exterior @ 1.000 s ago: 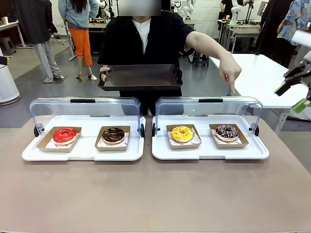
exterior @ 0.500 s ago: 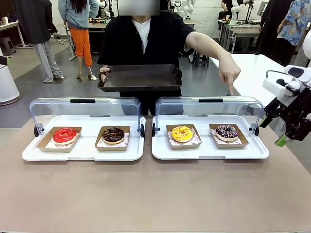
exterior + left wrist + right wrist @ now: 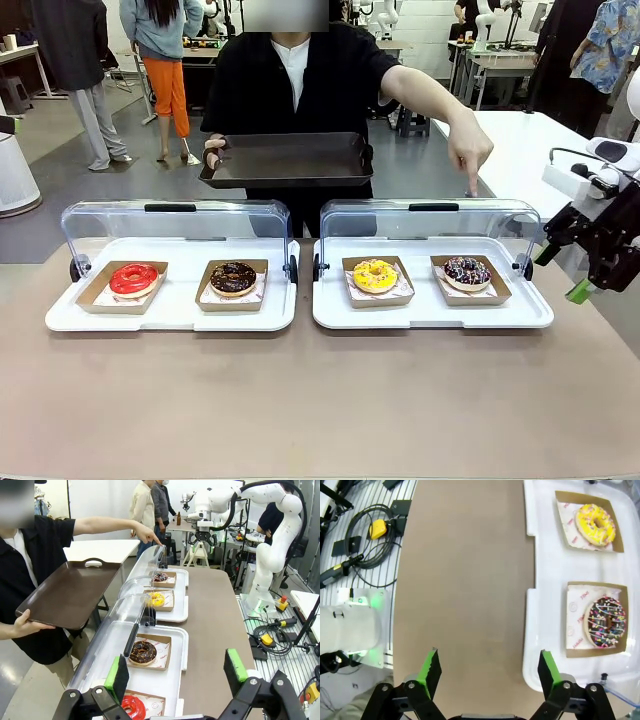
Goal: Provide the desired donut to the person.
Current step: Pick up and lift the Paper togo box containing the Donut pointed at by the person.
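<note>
Left fingers (image 3: 119,671) and right fingers (image 3: 431,670) released, empty; risk: clipping the clear lid (image 3: 430,212) when reaching the sprinkled chocolate donut (image 3: 467,270) that the person's hand (image 3: 472,150) points at.

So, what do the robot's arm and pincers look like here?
The left pincer and right pincer are black and two-fingered, with green pads. The right arm is white, with a thin black cable looping over its wrist.
</note>
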Tool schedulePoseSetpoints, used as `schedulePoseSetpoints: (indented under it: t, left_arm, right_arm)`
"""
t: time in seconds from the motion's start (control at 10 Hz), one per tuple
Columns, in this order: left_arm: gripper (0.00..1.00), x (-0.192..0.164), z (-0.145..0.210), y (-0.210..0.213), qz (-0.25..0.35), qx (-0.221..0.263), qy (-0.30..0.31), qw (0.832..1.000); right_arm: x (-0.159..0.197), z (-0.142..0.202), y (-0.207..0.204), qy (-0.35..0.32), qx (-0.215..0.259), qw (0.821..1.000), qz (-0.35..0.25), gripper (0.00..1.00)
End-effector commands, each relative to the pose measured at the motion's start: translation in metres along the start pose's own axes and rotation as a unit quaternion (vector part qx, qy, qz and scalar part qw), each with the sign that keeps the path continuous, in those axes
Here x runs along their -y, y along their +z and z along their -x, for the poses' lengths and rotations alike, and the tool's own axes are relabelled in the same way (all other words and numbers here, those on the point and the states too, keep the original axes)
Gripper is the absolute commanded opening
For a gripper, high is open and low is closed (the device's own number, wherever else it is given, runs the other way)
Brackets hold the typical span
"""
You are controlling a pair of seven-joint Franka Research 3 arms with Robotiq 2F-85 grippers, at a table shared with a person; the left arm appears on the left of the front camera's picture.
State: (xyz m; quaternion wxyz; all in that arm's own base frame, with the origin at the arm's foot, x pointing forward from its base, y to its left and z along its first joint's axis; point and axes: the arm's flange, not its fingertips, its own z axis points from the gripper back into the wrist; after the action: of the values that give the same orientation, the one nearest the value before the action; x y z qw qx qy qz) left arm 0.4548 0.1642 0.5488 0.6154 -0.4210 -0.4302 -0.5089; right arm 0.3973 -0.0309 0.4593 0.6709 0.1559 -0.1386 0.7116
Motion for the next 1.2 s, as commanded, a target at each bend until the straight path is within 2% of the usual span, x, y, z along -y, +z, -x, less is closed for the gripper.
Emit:
schedulePoseSetpoints:
  t: [0.0,0.1,0.3,0.8,1.1]
  left_arm:
    - [1.00,0.001,-0.001,0.002,0.002,0.005,-0.001,1.000]
    - [1.00,0.001,-0.001,0.002,0.002,0.005,-0.001,1.000]
    - [1.00,0.001,-0.001,0.002,0.002,0.005,-0.001,1.000]
    - [1.00,0.001,-0.001,0.002,0.002,0.005,-0.001,1.000]
    - [1.00,0.001,-0.001,0.002,0.002,0.005,-0.001,1.000]
  right_arm:
    - [0.001,-0.002,-0.002,0.003,-0.012,1.000,0.004,1.00]
    - [0.000,0.000,0.000,0.000,0.000,1.000,0.000,1.00]
    - [0.008,-0.016,-0.018,-0.028,-0.059,0.998,-0.005,1.00]
    - [0.045,-0.026,-0.076,-0.076,-0.147,0.986,0.031,1.00]
    - [0.076,-0.015,-0.096,-0.052,-0.140,0.989,0.024,1.00]
